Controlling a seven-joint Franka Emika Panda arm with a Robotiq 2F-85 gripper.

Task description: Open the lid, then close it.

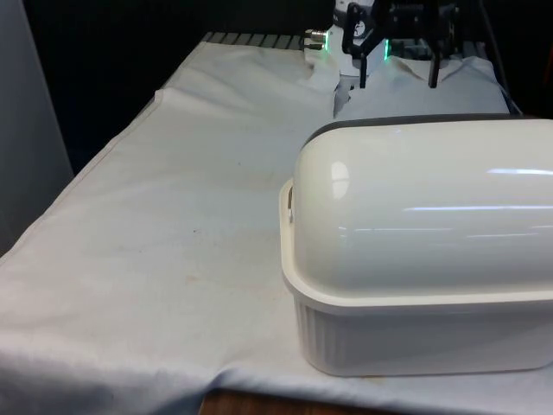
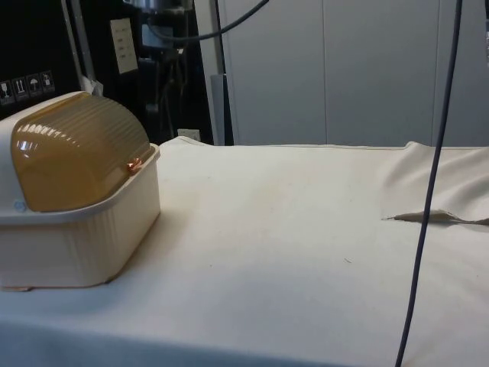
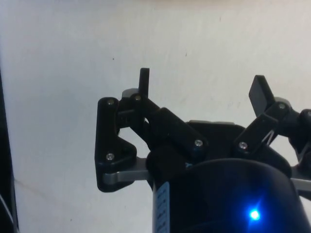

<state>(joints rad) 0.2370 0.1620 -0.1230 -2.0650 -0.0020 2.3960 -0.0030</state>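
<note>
Bread box [image 1: 423, 259] sits on tabletop [image 1: 173, 251] at the near edge, on the front view's right; its back/side faces that cam. Cream ribbed base, rounded top shell glossy w/ light streaks. In side view the box [image 2: 76, 206] is at that view's left, and the lid [image 2: 80, 149] reads as translucent amber, ribbed, domed. Lid is down: lower edge meets the base rim, small handle nub [image 2: 134, 164] at the front lip resting on the rim. Lid closed as of now.

Claw [image 1: 397, 79] is high above the far end of the tabletop, behind the box in front view, well apart from it, not touching the lid or anything else. Wrist view: claw [image 3: 204, 90] w/ both black fingers [image 3: 144, 82] spread wide, gap betw. them showing bare white cloth [image 3: 73, 58]. Nothing betw. the tips, nothing held. Fingers point down toward cloth, no contact seen.

Cloth: white, covers whole tabletop, a few faint stains mid-surface, wrinkles/folds near the far end in front view. In side view a fold of cloth at that view's right w/ a dark slit [image 2: 435, 218] under it. Dark cable [image 2: 428, 183] hangs down across side view's right, in front of the cloth. Grey cabinet panels [image 2: 344, 69] behind tabletop in side view.
</note>
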